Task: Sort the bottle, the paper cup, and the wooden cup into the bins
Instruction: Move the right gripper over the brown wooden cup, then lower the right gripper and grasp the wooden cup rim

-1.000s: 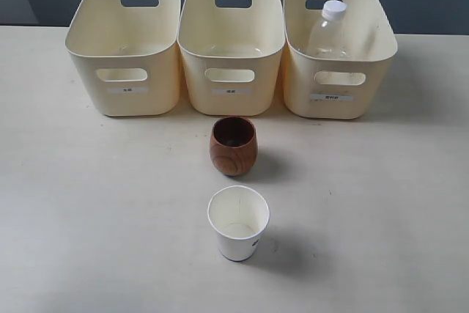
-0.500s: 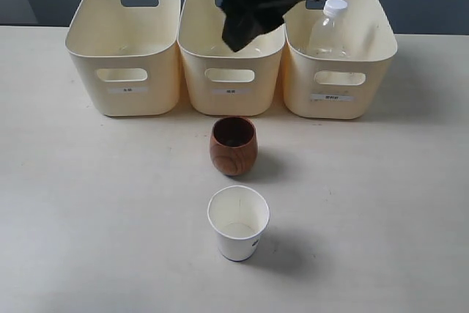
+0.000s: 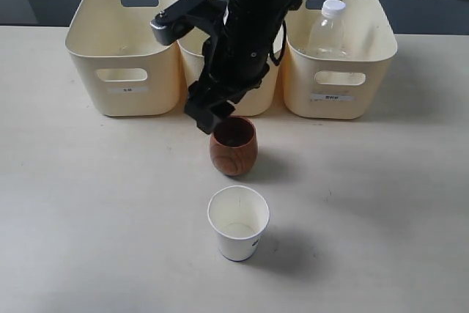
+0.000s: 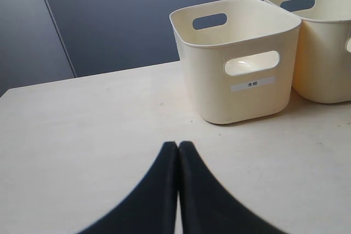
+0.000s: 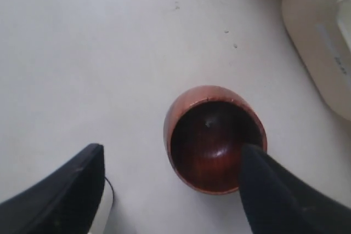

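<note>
Right gripper (image 5: 173, 190) — jaws apart — hovers over the wooden cup (image 3: 233, 145); paper cup (image 3: 238, 222) at its 6 o'clock; left gripper (image 4: 178, 149) closed.

**Materials and finishes on the sorting table**

The rounded reddish-brown wooden cup (image 3: 234, 149) shows clear grain on its outer wall; its dark inside (image 5: 215, 145) looks polished, with a faint sheen. Just in front of it, the white tapered paper cup (image 3: 238, 223) is matt. Behind the wooden cup, the three cream plastic bins (image 3: 123, 53) look smooth with a soft satin shine. The small clear plastic bottle (image 3: 327, 32) in the right-hand bin is glossy, its white cap opaque. The pale table (image 3: 88, 210) is matt and faintly speckled.
</note>
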Controlling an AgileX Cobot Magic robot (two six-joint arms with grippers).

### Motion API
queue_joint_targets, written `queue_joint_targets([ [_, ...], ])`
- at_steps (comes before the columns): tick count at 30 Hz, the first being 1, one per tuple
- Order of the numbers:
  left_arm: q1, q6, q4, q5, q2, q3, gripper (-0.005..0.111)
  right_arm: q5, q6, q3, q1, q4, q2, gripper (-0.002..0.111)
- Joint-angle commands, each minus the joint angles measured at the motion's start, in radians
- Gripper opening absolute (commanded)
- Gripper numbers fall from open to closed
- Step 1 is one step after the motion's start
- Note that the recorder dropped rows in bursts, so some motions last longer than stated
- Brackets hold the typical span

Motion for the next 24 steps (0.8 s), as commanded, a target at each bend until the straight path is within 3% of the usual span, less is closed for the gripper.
queue_joint_targets([
  [1,-0.004,-0.002,0.0,0.002,-0.005,0.001,0.0,-0.016,-0.018,-0.006,-0.001,-0.003,0.037,0.066],
  [24,-0.004,-0.002,0.0,0.002,-0.005,0.001,0.0,-0.046,-0.031,-0.006,-0.001,0.001,0.113,0.062],
])
